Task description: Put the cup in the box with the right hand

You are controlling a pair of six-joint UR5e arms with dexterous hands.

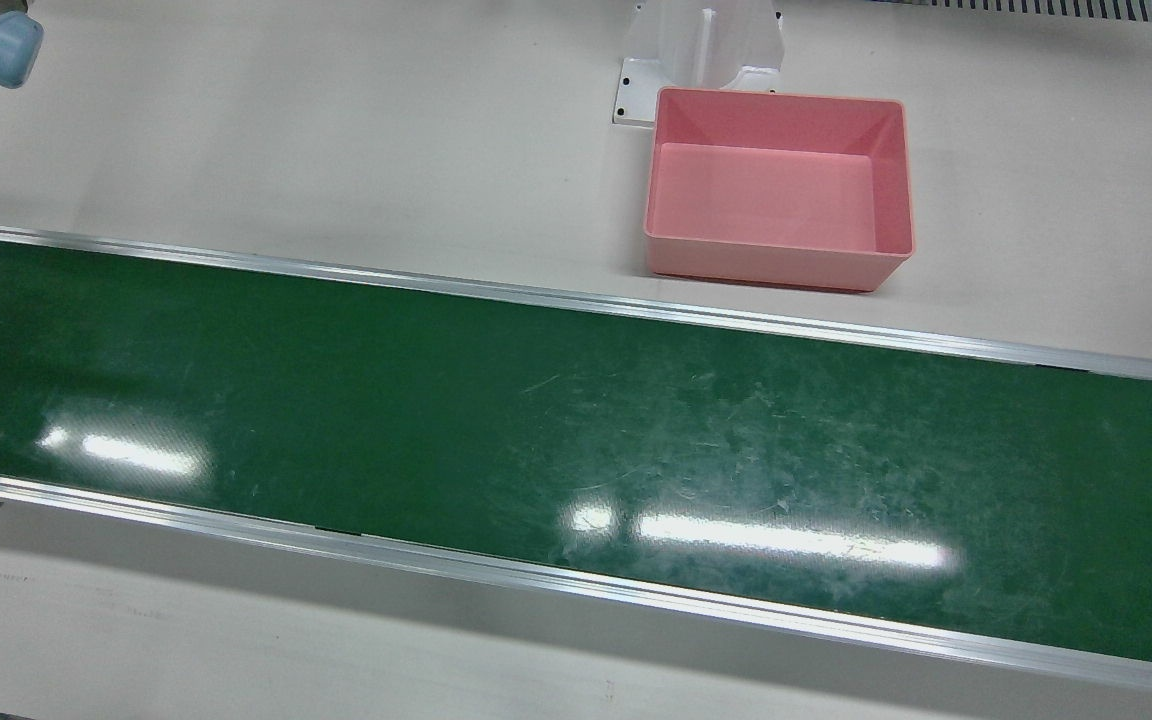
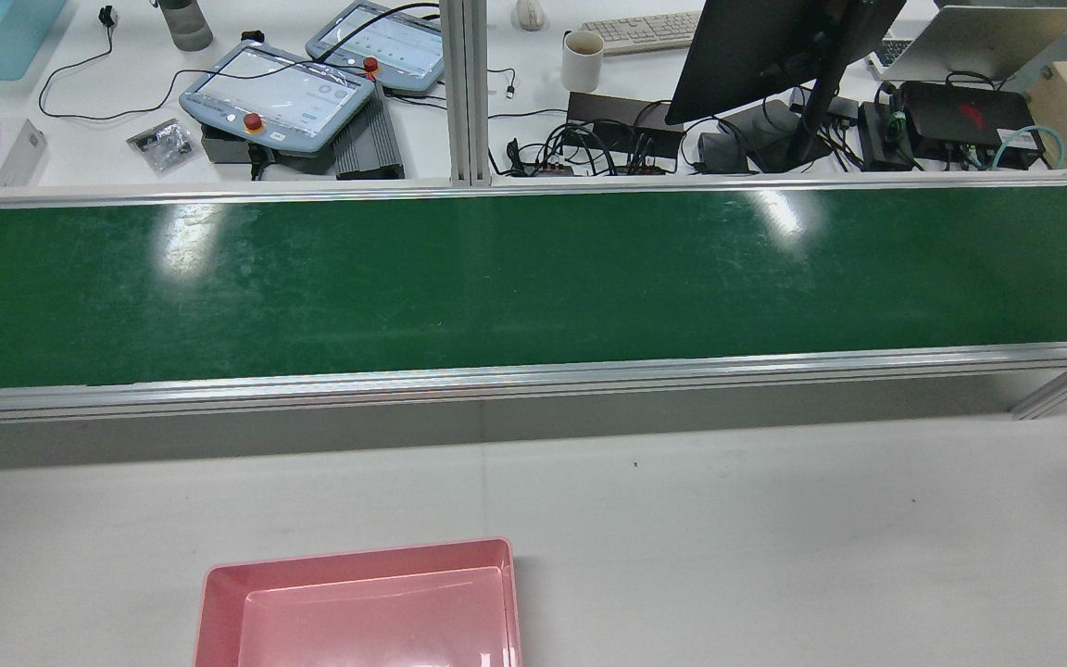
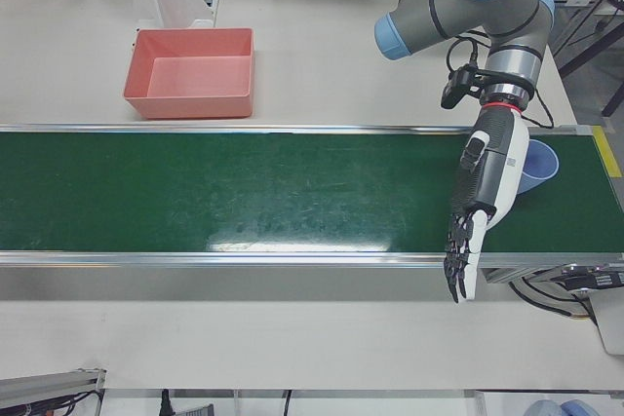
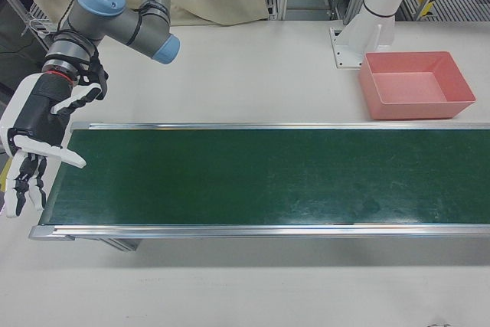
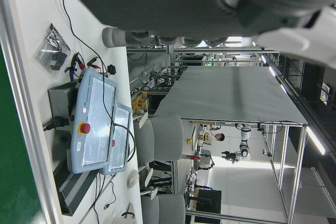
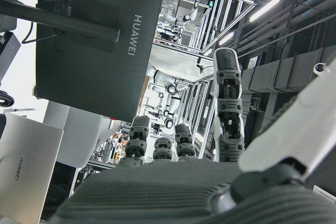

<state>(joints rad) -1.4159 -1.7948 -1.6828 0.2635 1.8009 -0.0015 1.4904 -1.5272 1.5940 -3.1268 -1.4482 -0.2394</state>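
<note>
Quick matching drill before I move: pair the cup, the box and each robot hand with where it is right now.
Things:
1. cup
2. pink box
3. left robot hand
4. right robot hand

Places:
a. empty, on the white table
b. open, at the belt end with no cup
c. on the green belt, at one end
d. open, in front of the cup

Pairs: 1-c, 2-a, 3-d, 4-b

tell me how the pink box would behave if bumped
The pink box is wide, low and flat-bottomed, so it would probably slide rather than tip. It is empty and looks like thin plastic, so likely light, shifting easily on the smooth white table.
</note>
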